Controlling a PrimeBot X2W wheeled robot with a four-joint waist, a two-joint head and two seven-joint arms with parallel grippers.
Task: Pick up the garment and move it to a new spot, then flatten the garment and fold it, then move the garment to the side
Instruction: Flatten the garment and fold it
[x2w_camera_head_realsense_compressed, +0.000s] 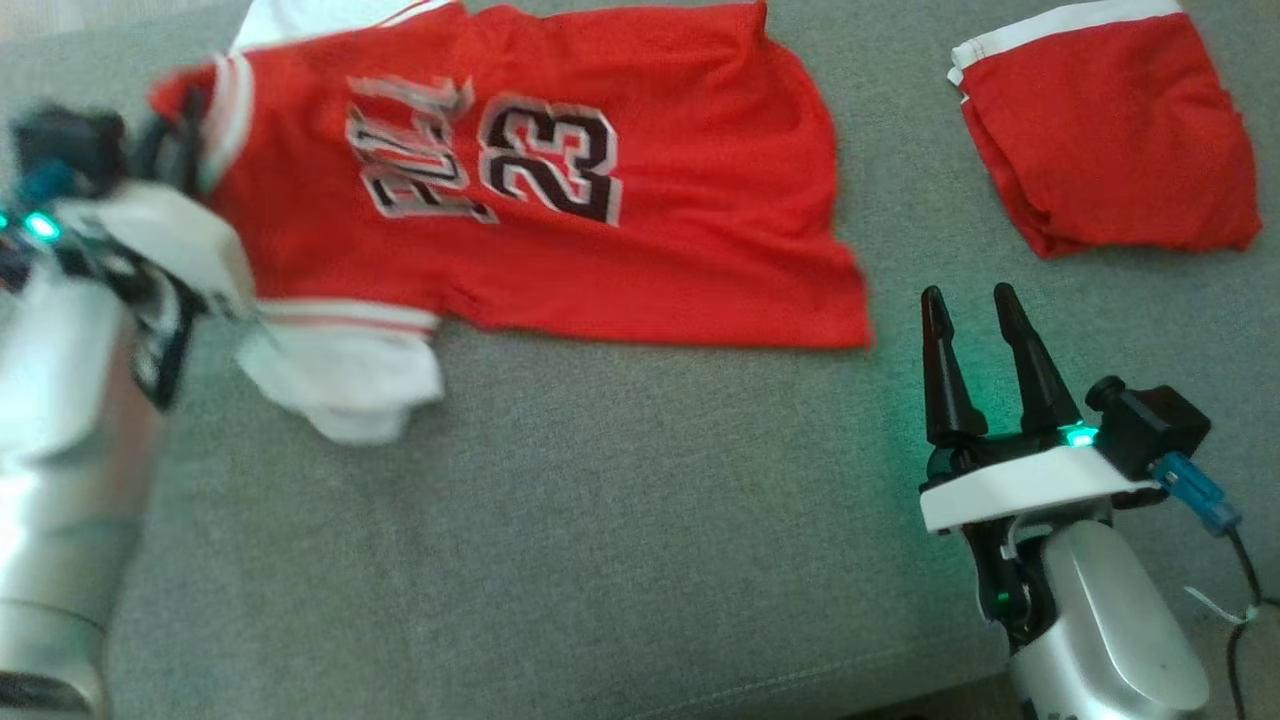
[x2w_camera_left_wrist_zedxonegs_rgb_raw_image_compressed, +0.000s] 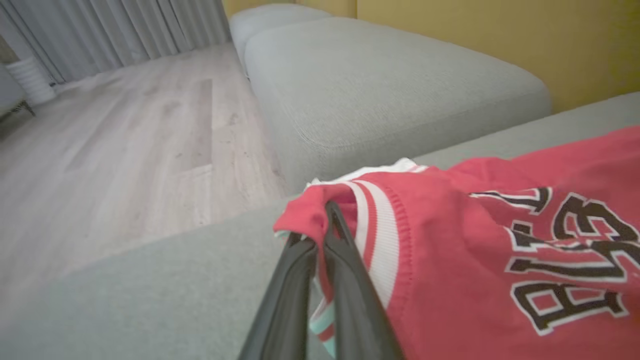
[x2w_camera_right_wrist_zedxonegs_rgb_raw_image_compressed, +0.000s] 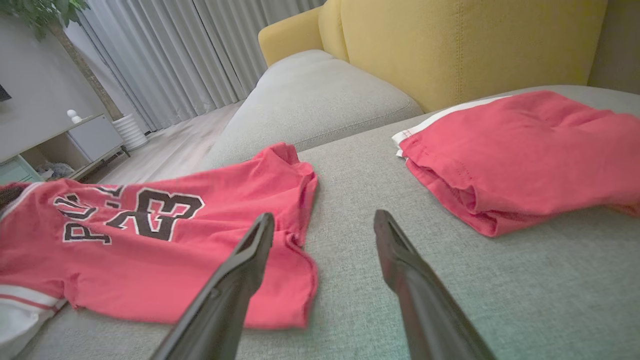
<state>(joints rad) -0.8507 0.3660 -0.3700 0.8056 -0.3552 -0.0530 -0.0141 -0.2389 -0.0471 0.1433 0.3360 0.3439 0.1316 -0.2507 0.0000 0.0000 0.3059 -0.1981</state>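
The left gripper (x2w_camera_left_wrist_zedxonegs_rgb_raw_image_compressed: 332, 210) is closed on the striped trim of the red jersey (x2w_camera_head_realsense_compressed: 600, 230), and the cloth spreads away beyond its fingertips on the grey sofa (x2w_camera_head_realsense_compressed: 600, 520). The right gripper (x2w_camera_head_realsense_compressed: 970, 300) stands wide, with the jersey's hem just at its left.

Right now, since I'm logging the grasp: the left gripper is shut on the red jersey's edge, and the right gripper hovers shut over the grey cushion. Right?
Not quite. The right gripper is open, not shut: the right wrist view shows it spread wide over the grey cushion, holding nothing. The left gripper is indeed shut on the red jersey at its edge.
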